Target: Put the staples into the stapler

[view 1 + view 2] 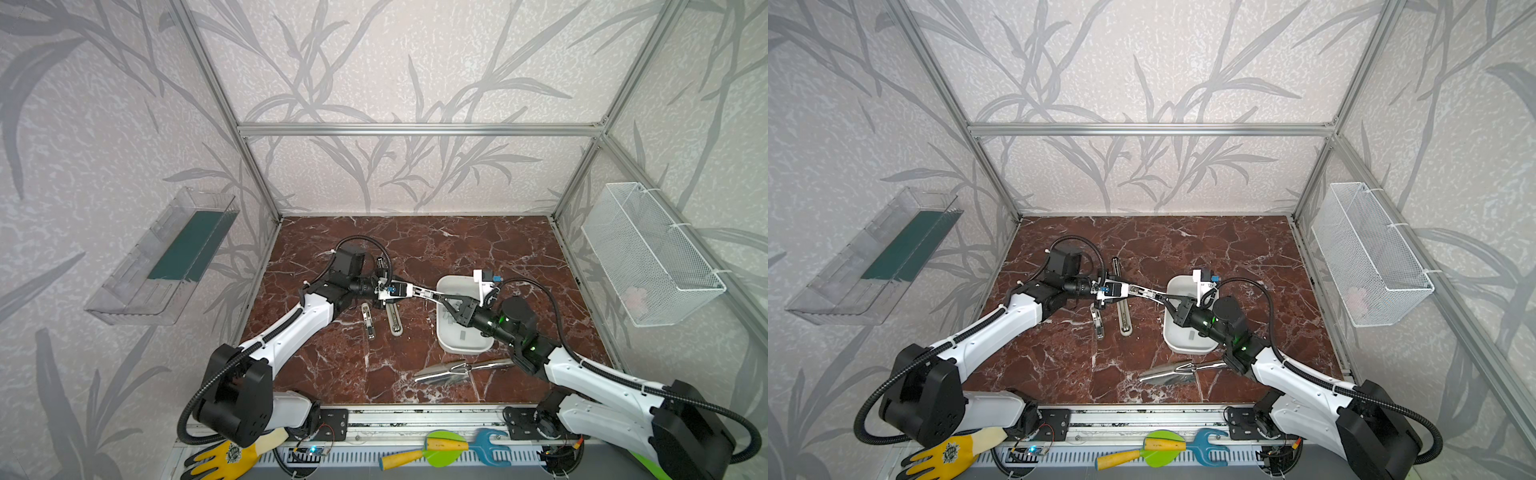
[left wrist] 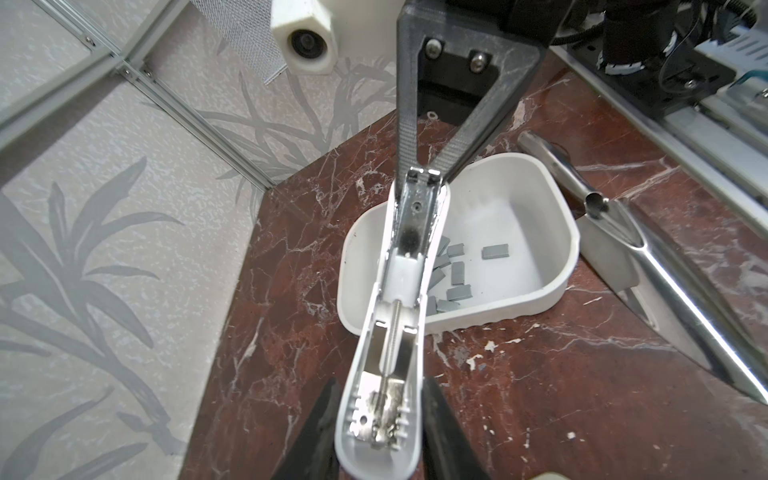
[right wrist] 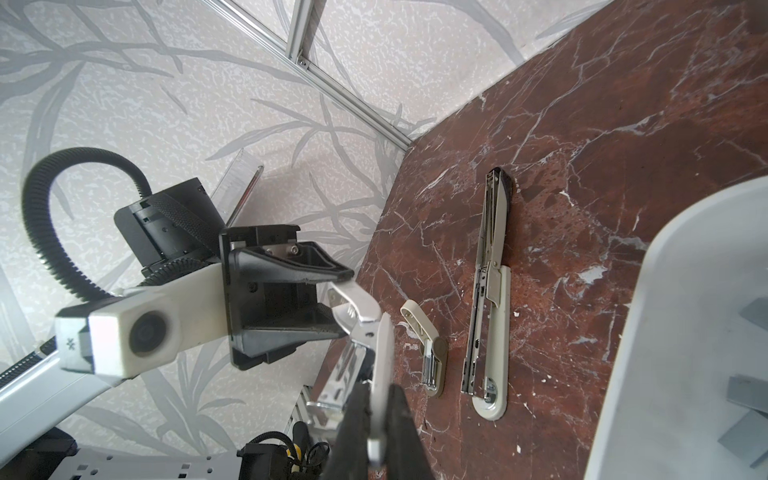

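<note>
— Where is the stapler (image 2: 374, 453)?

— In the air, held between the two arms. Its open inside faces the left wrist camera, and the spring (image 2: 392, 332) is bare. The right claw (image 2: 422, 176) is pinched together on the narrow tip. The left claw (image 2: 380, 386) flanks the wide end. I cannot tell whether it presses the stapler or stands just off it.

— And the staples (image 2: 457, 272)?

— Every strip I can see lies loose in the white tray (image 2: 557, 232) on the table (image 2: 540, 374), near the stapler's tip. None shows inside the stapler.

— So how far along is it?

— Early, I judge. The stapler is lifted and open, but no strip is loaded yet. What is left is to free a claw, lift a strip from the tray, seat it inside and shut the stapler.

— Any risk?

— The strips are small and lie flat on the tray floor, so they are likely hard to pinch.
</note>
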Tool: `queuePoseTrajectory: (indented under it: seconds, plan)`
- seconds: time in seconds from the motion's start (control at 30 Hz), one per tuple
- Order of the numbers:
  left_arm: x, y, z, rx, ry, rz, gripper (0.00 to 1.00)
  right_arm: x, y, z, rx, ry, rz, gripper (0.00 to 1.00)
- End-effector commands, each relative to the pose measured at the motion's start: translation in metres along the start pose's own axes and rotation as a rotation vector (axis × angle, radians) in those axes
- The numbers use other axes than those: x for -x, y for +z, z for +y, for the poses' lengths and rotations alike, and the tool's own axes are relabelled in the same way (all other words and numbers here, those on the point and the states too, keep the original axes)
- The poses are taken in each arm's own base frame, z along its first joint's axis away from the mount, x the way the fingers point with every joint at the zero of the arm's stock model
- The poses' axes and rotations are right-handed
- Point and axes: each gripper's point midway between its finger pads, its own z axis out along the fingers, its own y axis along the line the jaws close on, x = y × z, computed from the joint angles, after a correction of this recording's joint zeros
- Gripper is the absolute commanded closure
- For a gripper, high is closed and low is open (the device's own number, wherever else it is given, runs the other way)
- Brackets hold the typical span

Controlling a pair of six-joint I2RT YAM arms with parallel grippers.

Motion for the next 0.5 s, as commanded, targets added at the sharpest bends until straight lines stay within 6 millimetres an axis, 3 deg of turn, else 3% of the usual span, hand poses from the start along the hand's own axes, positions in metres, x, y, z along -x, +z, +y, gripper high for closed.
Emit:
queuePoseTrajectory:
  seconds: [0.0,0.2,0.4,0.47]
  plan:
    - [-0.029,-0.013,0.04,0.156,0.004,0.147,0.6,0.006,-0.009,-0.011,-0.044,0.032,-0.044,1.0]
    - [-0.017,-0.008,0.036,0.143,0.013,0.115,0.52,0.006,-0.012,-0.019,-0.071,0.047,-0.064,1.0]
    - [0.005,-0.019,0.05,0.228,0.032,0.051,0.51,0.005,-0.017,-0.026,-0.1,0.069,-0.092,1.0]
    - [0.011,-0.018,0.041,0.192,0.063,0.013,0.52,0.001,-0.018,-0.027,-0.125,0.064,-0.101,1.0]
